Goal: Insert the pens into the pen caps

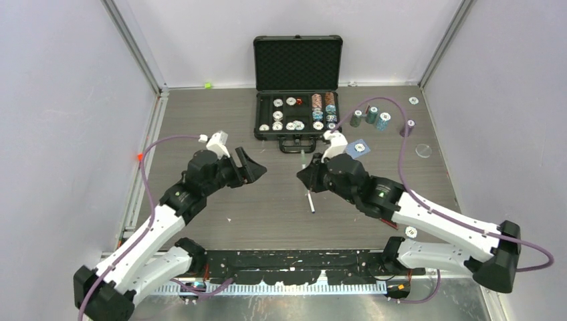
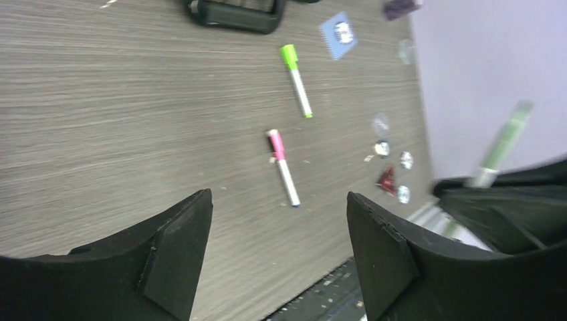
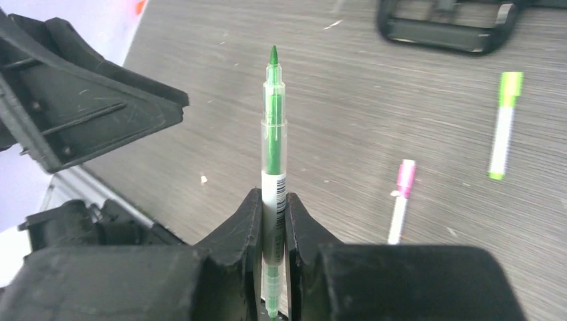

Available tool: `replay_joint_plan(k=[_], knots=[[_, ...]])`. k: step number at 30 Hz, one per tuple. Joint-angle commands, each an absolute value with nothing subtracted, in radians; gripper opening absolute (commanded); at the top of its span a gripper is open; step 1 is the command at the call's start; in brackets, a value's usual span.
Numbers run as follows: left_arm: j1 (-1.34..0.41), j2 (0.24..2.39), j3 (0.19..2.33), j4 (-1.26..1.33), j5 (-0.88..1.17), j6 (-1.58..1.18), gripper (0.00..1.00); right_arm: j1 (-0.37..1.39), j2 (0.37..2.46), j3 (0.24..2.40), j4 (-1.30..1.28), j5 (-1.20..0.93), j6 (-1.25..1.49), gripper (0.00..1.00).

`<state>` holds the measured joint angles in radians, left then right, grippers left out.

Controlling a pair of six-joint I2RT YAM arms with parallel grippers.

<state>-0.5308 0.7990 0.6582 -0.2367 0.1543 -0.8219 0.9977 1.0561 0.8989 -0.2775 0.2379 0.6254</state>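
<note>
Three pens, two caps, one case

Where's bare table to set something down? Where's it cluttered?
Bare: far-left table, between the wall rail and the case; near-centre strip between left arm and right arm. Crowded: right of the case (chip stacks, blue card, loose chips) and centre, where the pink-capped pen and green-capped pen lie by the right end effector.
</note>
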Motion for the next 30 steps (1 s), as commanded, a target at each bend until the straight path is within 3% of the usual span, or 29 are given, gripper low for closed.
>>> replay_joint_plan(k=[1,4,16,20,30], knots=[[-0.535,0.940,0.746,-0.290,0.021,-0.680,0.73,0.996,0.973,0.886,-0.430,0.442,0.617,0.01],[-0.535,1.082,0.805,-0.267,-0.040,-0.570,0.65,0.996,0.928,0.874,-0.459,0.450,0.616,0.00],[-0.535,1.693,1.207,-0.319,-0.252,-0.282,0.60,0.996,0.790,0.865,-0.570,0.461,0.613,0.01],[-0.533,1.839,1.352,-0.375,-0.282,-0.240,0.49,0.997,0.749,0.866,-0.616,0.463,0.621,0.00],[-0.485,2.048,1.535,-0.426,-0.226,-0.219,0.42,0.996,0.675,0.862,-0.677,0.486,0.629,0.01]])
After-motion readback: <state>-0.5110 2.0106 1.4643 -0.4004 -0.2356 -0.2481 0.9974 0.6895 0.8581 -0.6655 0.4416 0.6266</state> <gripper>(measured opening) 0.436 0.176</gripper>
